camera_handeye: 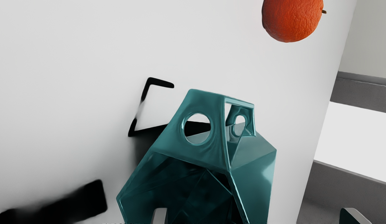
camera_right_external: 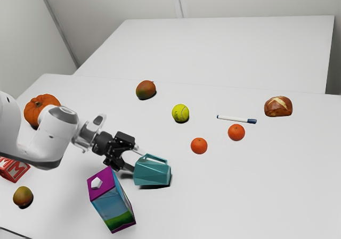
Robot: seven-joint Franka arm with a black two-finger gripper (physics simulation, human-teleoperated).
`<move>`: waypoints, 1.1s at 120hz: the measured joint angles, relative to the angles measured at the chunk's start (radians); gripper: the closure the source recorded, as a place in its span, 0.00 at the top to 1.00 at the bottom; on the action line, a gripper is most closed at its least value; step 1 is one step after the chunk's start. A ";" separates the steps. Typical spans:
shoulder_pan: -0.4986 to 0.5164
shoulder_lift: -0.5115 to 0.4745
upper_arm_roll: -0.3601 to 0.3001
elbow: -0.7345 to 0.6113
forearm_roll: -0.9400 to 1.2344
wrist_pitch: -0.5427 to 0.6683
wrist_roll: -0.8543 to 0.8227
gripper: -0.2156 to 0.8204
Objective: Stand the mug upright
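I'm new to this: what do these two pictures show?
This is one white robot arm with a black two-fingered tool at its end. The exterior view is taken from the arm's side; the wrist view comes from a camera near the tool. On the white table, a teal mug lies on its side, mouth toward the tool. Also there: box, tennis ball, marker, bread, pumpkin, red block, two oranges, two mangoes. Nothing is held: the fingers stand open, one by the mug's mouth.
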 joint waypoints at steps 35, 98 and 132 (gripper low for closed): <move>0.015 0.018 -0.025 0.003 -0.033 -0.060 0.050 0.53; -0.068 -0.039 -0.051 0.037 -0.045 -0.062 0.103 0.09; -0.030 -0.042 -0.068 0.232 0.343 -0.014 0.040 0.06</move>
